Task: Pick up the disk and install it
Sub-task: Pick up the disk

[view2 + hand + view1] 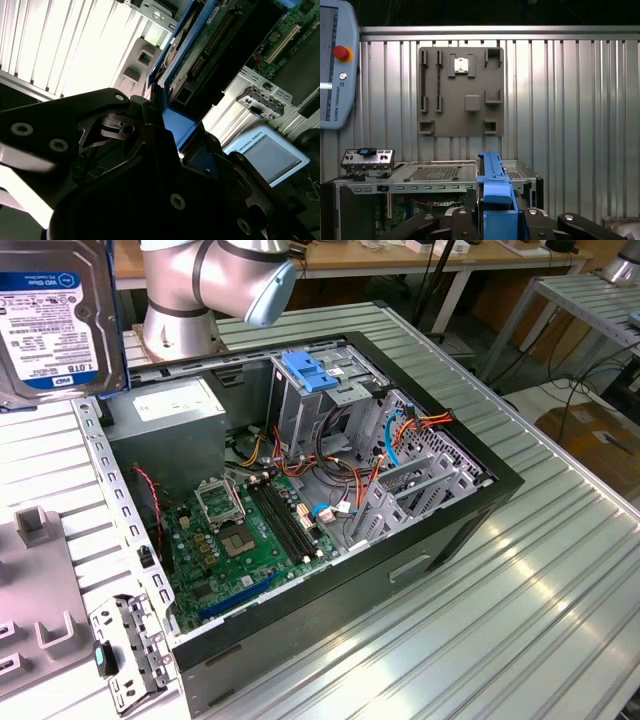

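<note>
Looks about halfway through. Pick-up part judged done: the disk (50, 320) held aloft at ten o'clock in the exterior view, clear of the ribbed table (520, 620), label turned toward that camera.

Pinched by the claw (496, 210), going by both wrist views. In the first wrist view, black jaws closed against either side of the disk's blue side rail, no gap to be made out. In the second wrist view, the same blue rail clamped in the dark claw body, with the disk's green circuit-board underside (215, 40) reaching away from it.

Installing judged not yet done. Hanging well apart from the open computer case (330, 510), at roughly ten o'clock from the drive cage (315, 380) with its blue handle. Not touching the cage, nor the grey power-supply box (170, 405) at the case's eleven o'clock corner, nor the motherboard (250, 530) on the case floor.

Also on the table: a grey holder plate (460, 95) and, near it, a teach pendant (337, 65).
</note>
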Controlling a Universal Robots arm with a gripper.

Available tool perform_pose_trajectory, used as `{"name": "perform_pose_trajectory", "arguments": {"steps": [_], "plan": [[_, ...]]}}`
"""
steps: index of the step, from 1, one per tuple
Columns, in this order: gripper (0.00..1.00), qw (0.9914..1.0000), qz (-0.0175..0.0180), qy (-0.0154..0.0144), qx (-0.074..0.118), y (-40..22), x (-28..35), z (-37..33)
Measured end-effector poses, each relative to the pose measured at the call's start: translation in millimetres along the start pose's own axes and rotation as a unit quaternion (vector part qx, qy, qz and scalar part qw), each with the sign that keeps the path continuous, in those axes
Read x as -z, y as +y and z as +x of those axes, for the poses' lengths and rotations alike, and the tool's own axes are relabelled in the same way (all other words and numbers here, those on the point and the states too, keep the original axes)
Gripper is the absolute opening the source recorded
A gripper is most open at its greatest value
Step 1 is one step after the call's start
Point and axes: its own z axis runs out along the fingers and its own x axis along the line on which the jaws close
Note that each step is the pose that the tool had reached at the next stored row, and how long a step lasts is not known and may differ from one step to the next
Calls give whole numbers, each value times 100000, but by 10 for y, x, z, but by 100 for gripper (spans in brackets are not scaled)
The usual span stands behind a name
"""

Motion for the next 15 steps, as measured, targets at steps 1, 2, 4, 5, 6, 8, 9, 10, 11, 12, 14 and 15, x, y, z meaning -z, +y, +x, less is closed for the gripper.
{"name": "perform_pose_trajectory", "arguments": {"steps": [1, 2, 4, 5, 6, 8, 9, 10, 11, 12, 14, 15], "plan": [[37, 100000, -3, 3, 3, -39, 0, 0], [37, 100000, -4, 2, 1, -103, 0, -1], [37, 100000, -1, -1, 1, -200, -1, -2], [37, 100000, -4, 2, 2, -223, -1, -2], [37, 100000, -5, 2, 1, -239, -2, -1], [37, 100000, -1, 3, 4, -259, -3, 19], [37, 100000, -3, 3, 2, -266, -3, 34], [37, 100000, 1, 0, 2, -270, -4, 53], [37, 100000, 1, -1, 3, -273, -5, 67], [37, 100000, -3, 1, 1, -278, -5, 81], [37, 100000, -2, 1, 0, -289, -7, 107], [37, 100000, -3, 3, 0, -297, -8, 122]]}}
